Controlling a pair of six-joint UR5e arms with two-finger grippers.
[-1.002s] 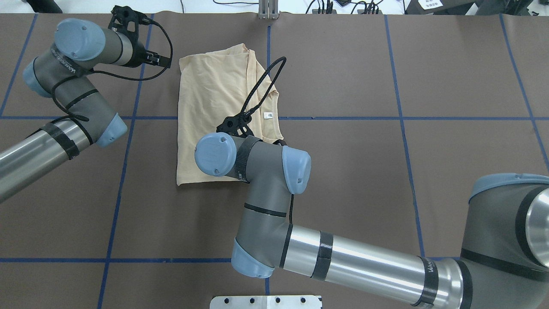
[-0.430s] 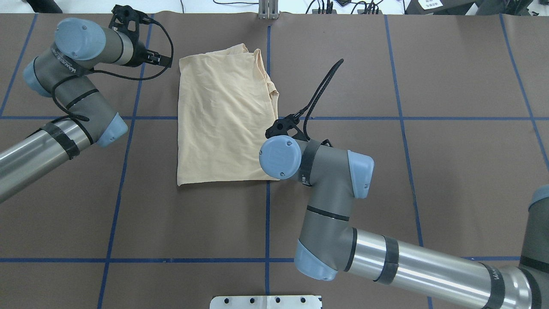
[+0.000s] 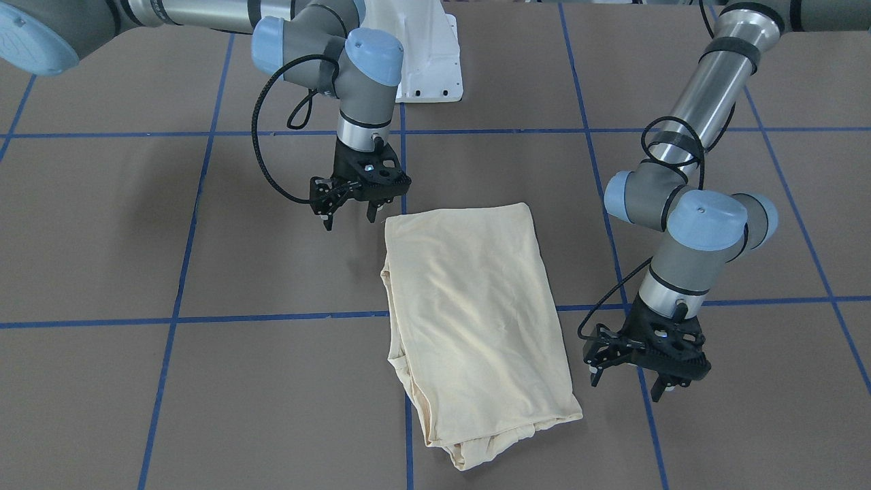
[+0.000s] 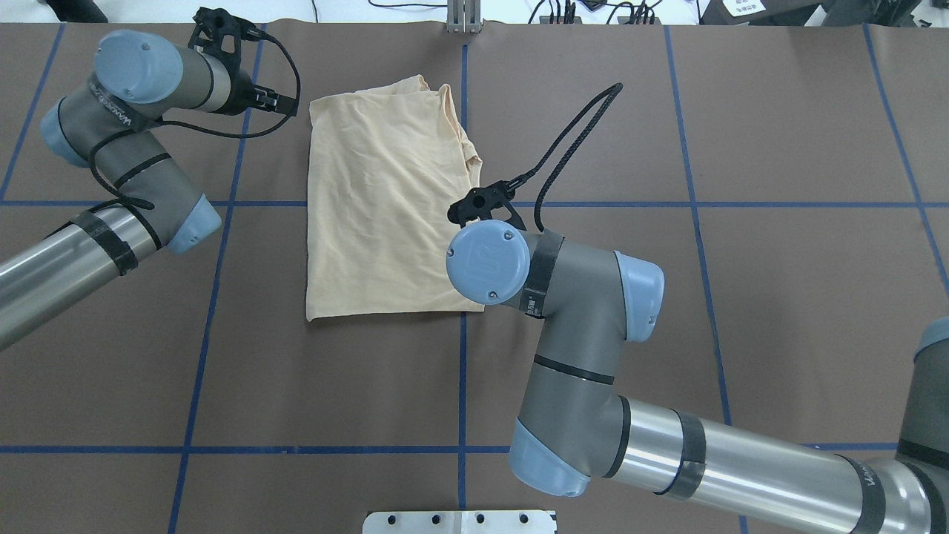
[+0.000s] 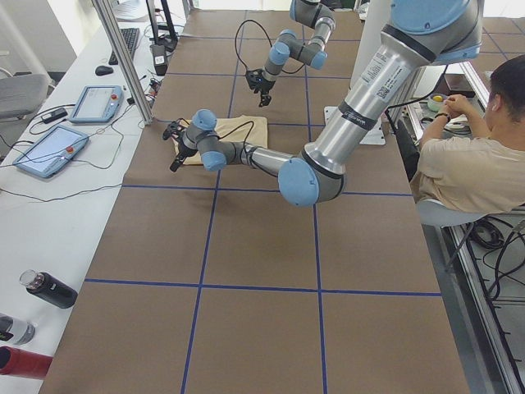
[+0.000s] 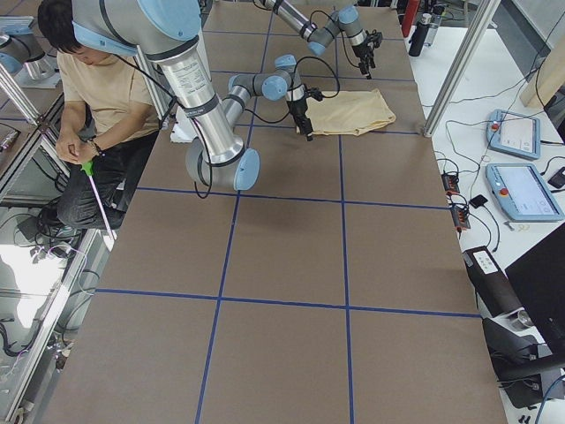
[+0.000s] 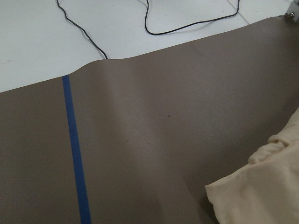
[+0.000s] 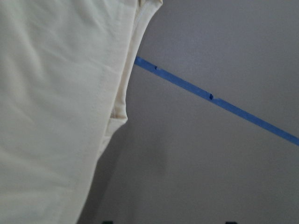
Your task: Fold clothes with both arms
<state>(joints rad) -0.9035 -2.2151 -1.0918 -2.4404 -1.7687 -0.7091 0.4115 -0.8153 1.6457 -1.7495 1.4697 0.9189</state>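
Note:
The clothes are one pale cream-yellow shirt (image 3: 469, 320), lying folded into a long rectangle on the brown table (image 3: 204, 401). It also shows in the overhead view (image 4: 385, 208). My right gripper (image 3: 349, 221) hangs open just off the shirt's corner nearest the robot, holding nothing. The right wrist view shows the shirt's hem (image 8: 56, 116) and bare table beside it. My left gripper (image 3: 626, 386) is open beside the shirt's far corner, a little apart from the cloth. That corner (image 7: 261, 191) fills the lower right of the left wrist view. No print or label shows.
Blue tape lines (image 4: 463, 371) grid the table. The white pedestal base (image 3: 429, 61) stands at the robot's edge. A seated person (image 5: 476, 164) is beside the robot. Control tablets (image 5: 49, 152), bottles (image 5: 49, 289) and a metal post (image 5: 123, 57) line the far side bench.
The right arm swung from above the shirt's middle out past its edge. The neck label that showed a second ago is now covered by cloth. The left arm stayed put.

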